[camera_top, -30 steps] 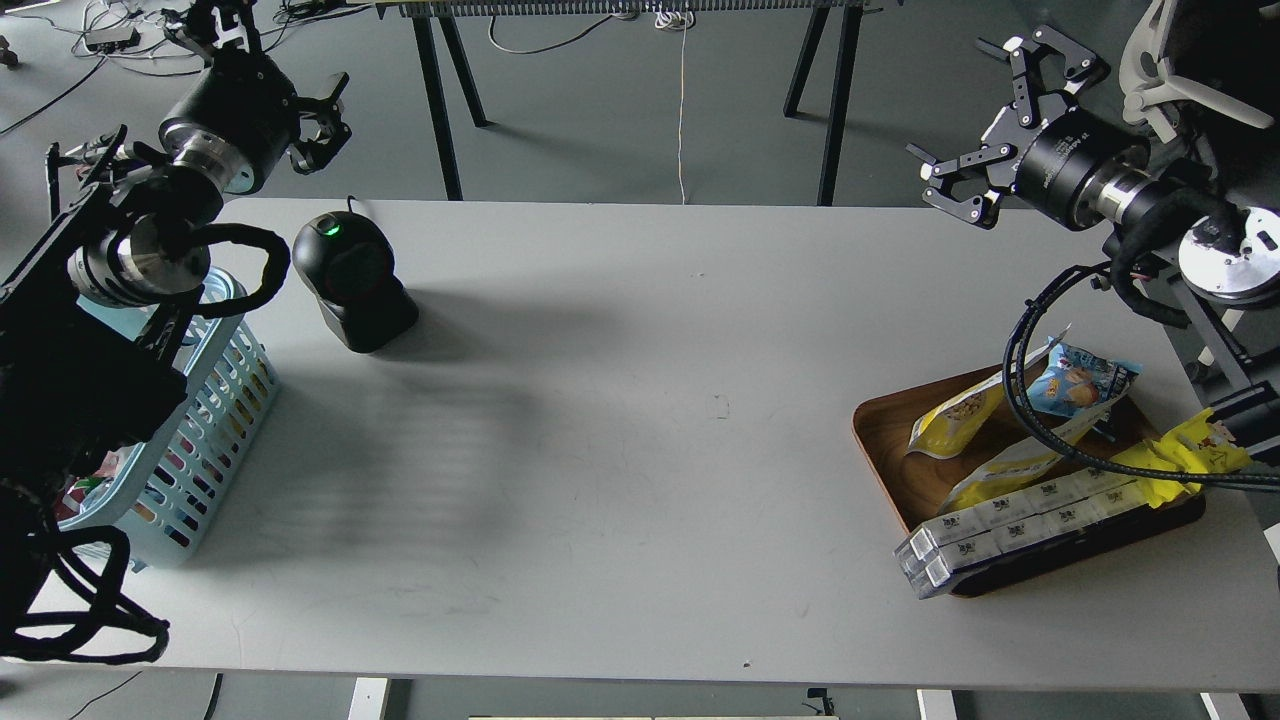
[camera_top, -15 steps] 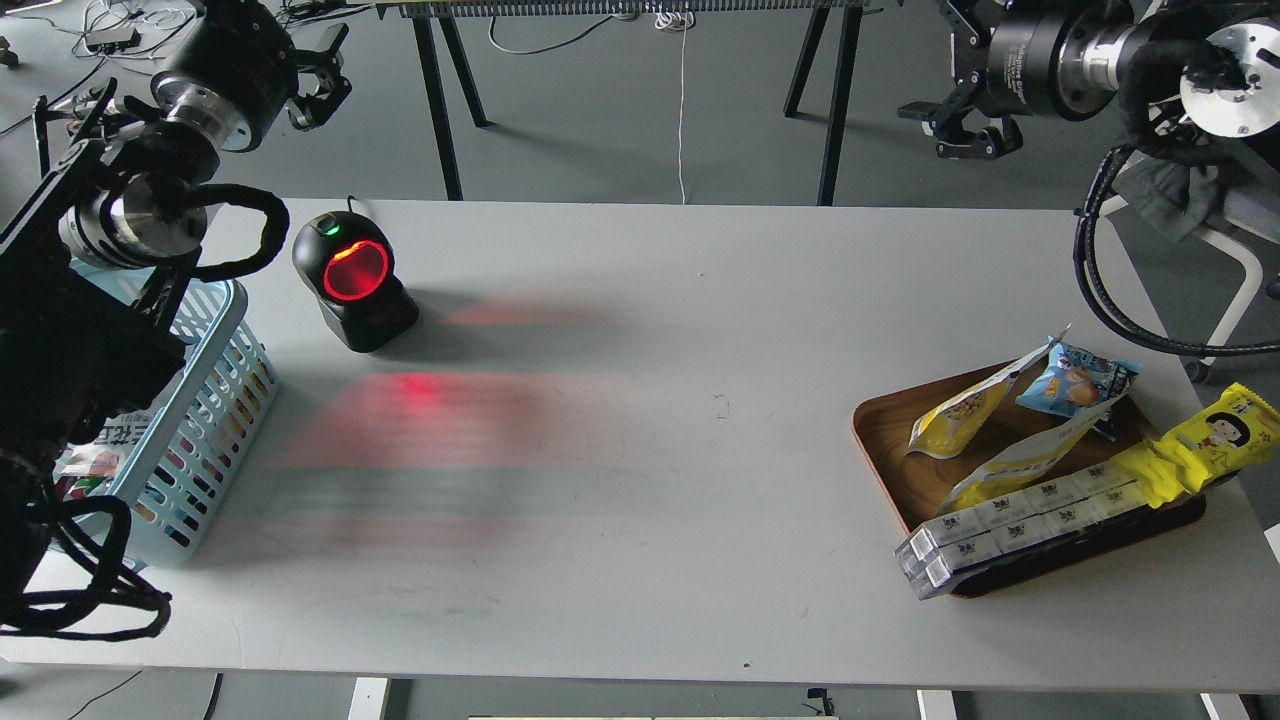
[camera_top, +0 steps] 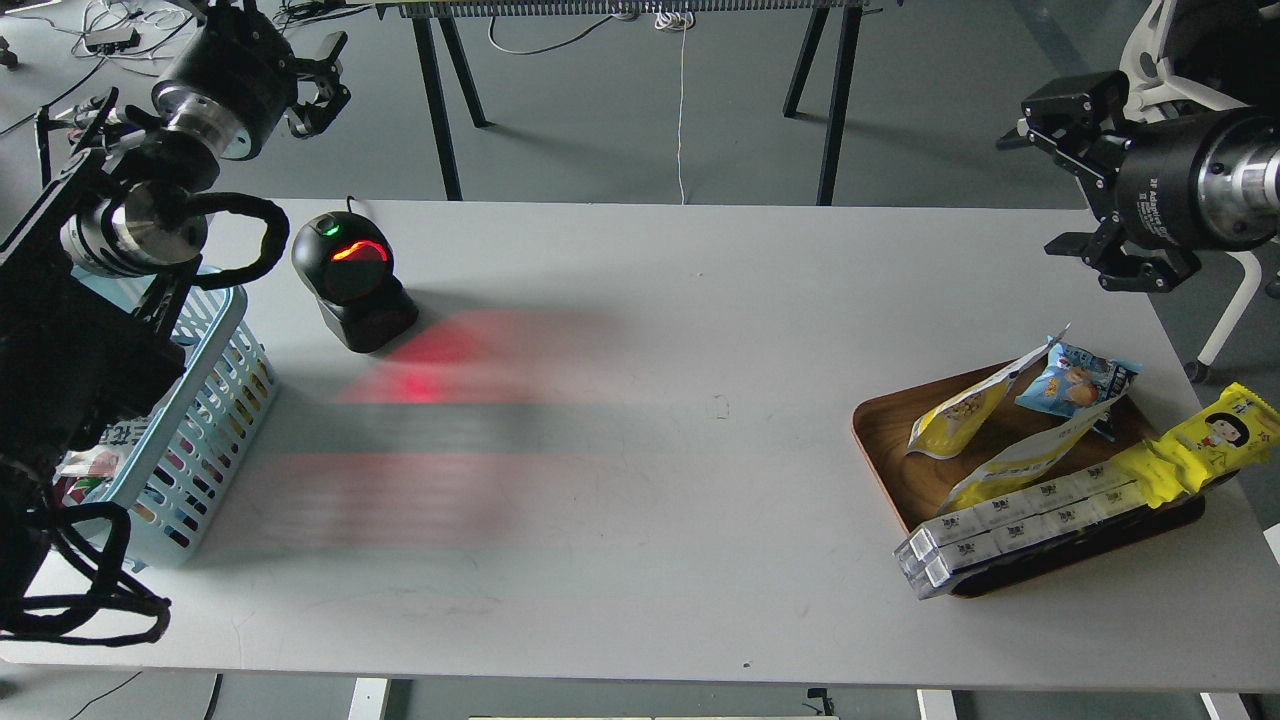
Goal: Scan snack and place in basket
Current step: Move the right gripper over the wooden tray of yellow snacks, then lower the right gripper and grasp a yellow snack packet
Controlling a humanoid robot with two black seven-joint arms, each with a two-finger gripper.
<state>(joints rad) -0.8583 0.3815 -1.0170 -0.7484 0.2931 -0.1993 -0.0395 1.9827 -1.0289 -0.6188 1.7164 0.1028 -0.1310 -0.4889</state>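
While spread wide and empty, right tool [camera_top: 1075,165] raised beyond the table [camera_top: 640,450], left tool [camera_top: 318,80] likewise, spread unclear, snack [camera_top: 962,412] on tray [camera_top: 885,440].

The broad middle of the grey table [camera_top: 640,500] lies bare, giving open passage from side to side; at far left the black scanner [camera_top: 352,280] stands just beside the light blue basket [camera_top: 215,400], whose mouth the left arm largely covers, perhaps blocking it; at right the wooden tray [camera_top: 885,440] is crowded with packets, boxes along its near edge.
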